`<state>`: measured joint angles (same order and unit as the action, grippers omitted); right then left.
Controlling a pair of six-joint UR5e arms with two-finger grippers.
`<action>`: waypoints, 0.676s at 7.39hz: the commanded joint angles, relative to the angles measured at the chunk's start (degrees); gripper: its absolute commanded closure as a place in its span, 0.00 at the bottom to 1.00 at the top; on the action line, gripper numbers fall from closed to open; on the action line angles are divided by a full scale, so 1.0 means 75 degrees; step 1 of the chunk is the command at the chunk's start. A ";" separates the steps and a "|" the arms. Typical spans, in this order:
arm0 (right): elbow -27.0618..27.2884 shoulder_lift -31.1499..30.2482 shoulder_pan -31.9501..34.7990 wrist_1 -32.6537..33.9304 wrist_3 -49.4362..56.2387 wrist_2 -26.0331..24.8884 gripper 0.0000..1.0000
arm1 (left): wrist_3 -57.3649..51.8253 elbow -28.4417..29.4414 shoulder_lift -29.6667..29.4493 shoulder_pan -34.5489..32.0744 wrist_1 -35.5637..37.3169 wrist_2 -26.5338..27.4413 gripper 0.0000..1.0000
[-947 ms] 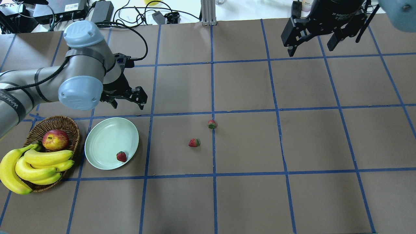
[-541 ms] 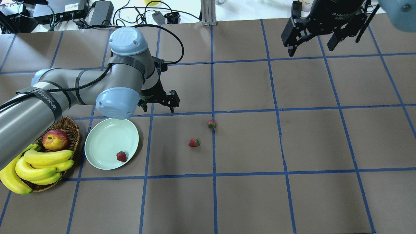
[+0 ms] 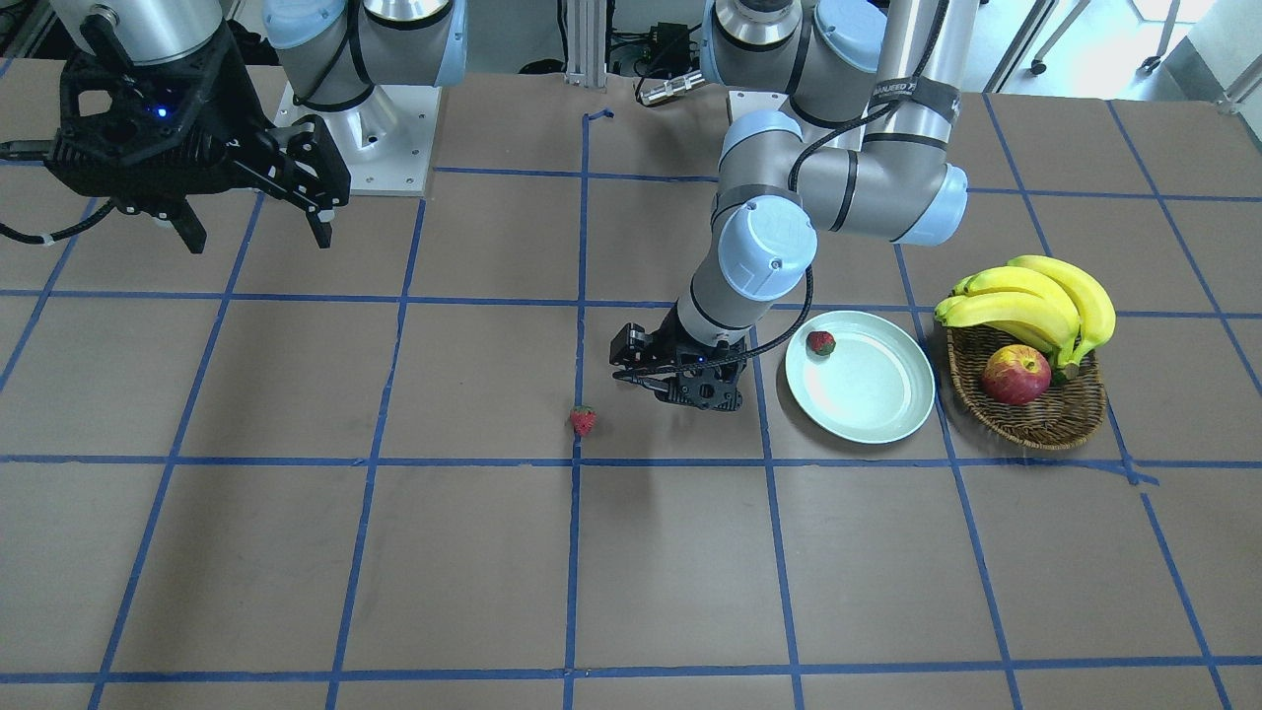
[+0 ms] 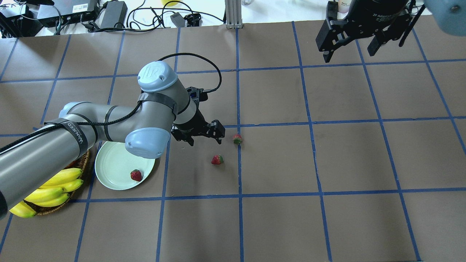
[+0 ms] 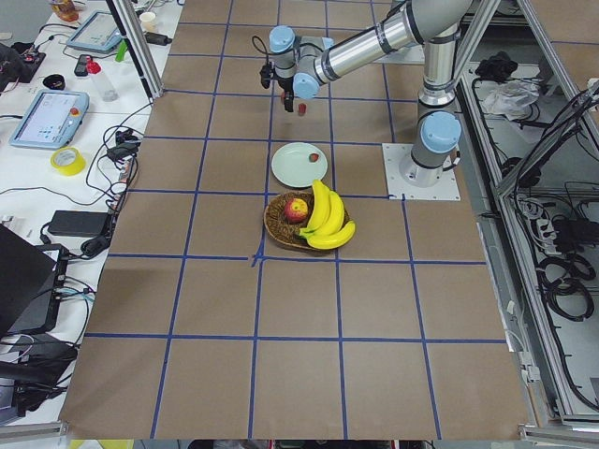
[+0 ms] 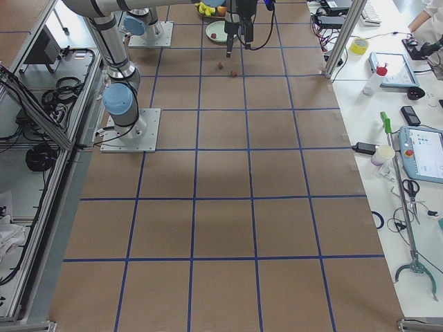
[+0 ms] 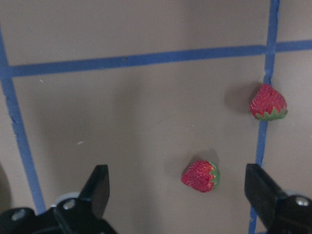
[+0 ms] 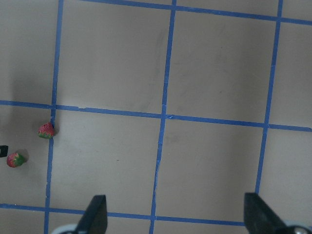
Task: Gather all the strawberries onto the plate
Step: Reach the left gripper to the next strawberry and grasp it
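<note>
**One berry plated, two loose — left gripper lines up**

The table (image 4: 327, 163), brown with a blue tape grid, fills every view. The left arm (image 4: 91, 123) reaches from the left edge of the overhead frame toward its centre. A band on its forearm bears white letters, something like "WANUED", though they are not sharp enough to be sure. One joint cap shows a "UR" mark.

The right gripper (image 4: 347, 54) hangs in the upper right corner, fingers spread and empty, well apart from all the fruit. It is probably parked there to stay clear. Its label begins "2F"; the rest is too small to read.

At the right of the front view sits the basket (image 3: 1035, 424) with bananas (image 3: 1035, 296) and an apple (image 3: 1016, 375), none of them wanted. Just beside it lies the plate (image 4: 114, 160), holding the plate berry (image 4: 136, 175) near its rim.

The left gripper (image 4: 205, 140), spread wide and holding nothing, hovers just left of centre, near the two loose ones. The lower berry (image 4: 217, 159) lies on bare table, and the upper berry (image 4: 237, 139) rests on a tape line. In the wrist view the lower berry lies in the span between the fingers — so I judge it the next pick, with the wide spread leaving room to come down around it.
</note>
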<state>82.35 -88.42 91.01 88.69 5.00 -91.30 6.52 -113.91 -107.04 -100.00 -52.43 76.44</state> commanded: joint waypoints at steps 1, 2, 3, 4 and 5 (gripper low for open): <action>0.0000 0.0001 0.0006 0.0010 0.0153 -0.0026 0.00 | 0.0103 -0.0280 -0.0281 -0.0026 0.0416 -0.0254 0.00; 0.0000 0.0001 0.0006 -0.0002 0.0154 -0.0026 0.00 | 0.0104 -0.0280 -0.0387 -0.0096 0.0452 -0.0254 0.02; 0.0000 0.0001 0.0006 0.0010 0.0154 0.0009 0.00 | 0.0232 -0.0280 -0.0434 -0.0109 0.0452 -0.0301 0.09; 0.0000 0.0001 0.0006 -0.0002 0.0154 0.0021 0.00 | 0.0384 -0.0303 -0.0435 -0.0132 0.0417 -0.0568 0.18; 0.0000 0.0013 0.0006 0.0010 0.0154 0.0033 0.00 | 0.0385 -0.0304 -0.0435 -0.0132 0.0382 -0.0571 0.21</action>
<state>82.35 -88.39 91.05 88.72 6.14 -91.18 8.90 -116.12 -110.22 -100.89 -49.31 72.89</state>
